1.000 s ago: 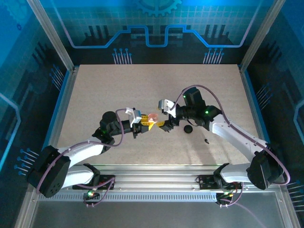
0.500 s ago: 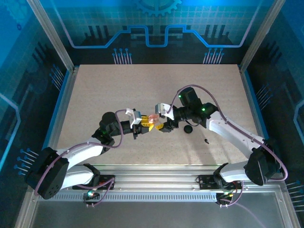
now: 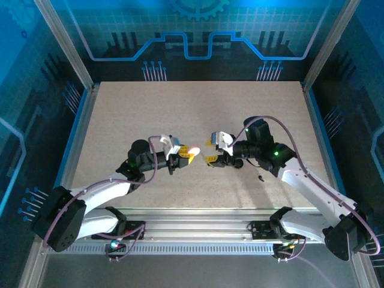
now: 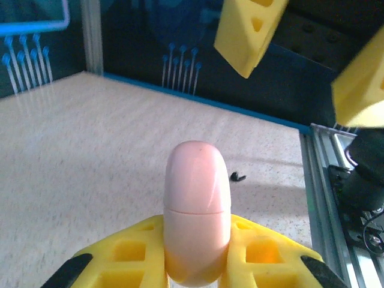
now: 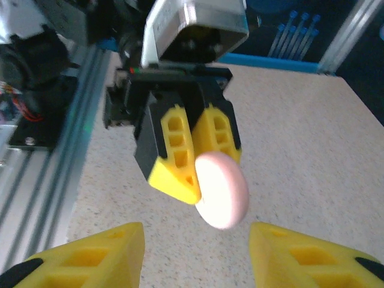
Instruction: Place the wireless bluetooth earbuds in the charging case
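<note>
Top external view has the left end effector point(image 3: 186, 157) clamped on the pink charging case point(image 3: 194, 150), holding it above the counter point(image 3: 150, 114). In the left wrist view the seam of the case shows no gap, so the lid looks shut. Facing it, a little apart, the right end effector point(image 3: 210, 153) stands open and empty. One tiny black earbud point(image 3: 260, 177) lies on the counter, well off to the right. Nothing seems inserted yet: the case needs opening, and the earbud needs lifting and seating.

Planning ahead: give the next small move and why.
Probably ease the right fingers onto the free end of the pink case to open it: it looks shut, the left fingers clamp its other end, the right ones stand open, apart.
</note>
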Robot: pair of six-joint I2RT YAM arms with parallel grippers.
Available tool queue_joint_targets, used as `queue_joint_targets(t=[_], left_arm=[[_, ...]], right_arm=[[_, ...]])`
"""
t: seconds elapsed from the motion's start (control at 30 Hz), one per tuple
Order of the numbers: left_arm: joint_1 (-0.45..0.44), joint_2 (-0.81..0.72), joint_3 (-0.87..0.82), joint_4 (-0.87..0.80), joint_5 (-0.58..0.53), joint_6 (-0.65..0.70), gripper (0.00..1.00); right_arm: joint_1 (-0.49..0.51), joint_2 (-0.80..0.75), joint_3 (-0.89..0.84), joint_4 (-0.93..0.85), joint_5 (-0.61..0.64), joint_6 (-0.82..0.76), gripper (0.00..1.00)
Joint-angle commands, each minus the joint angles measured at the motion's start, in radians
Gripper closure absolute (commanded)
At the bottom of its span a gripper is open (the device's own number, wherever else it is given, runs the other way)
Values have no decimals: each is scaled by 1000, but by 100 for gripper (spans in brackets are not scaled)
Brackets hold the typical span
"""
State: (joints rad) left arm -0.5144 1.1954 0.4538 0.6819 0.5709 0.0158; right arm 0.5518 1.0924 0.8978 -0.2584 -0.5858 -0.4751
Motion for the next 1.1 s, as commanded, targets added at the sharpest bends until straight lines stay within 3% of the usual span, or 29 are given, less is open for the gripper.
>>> queue_joint_targets(t=[0.0,0.27,0.53,1.07], left_arm=[[-4,-37,109,-215,-152,-121,92],[-1,67,364,-675,-295,-308,94],[62,253,586,-934,-257,-496,92],[180,595,801,-990,26,-704,90]], right_arm=[[-15,-23,-63,144,139,282,48],[-4,-61,-98,142,342,661,45],[6,-10,-24,-104,489,903,43],[3,-24,-74,-46,483,1049,43]])
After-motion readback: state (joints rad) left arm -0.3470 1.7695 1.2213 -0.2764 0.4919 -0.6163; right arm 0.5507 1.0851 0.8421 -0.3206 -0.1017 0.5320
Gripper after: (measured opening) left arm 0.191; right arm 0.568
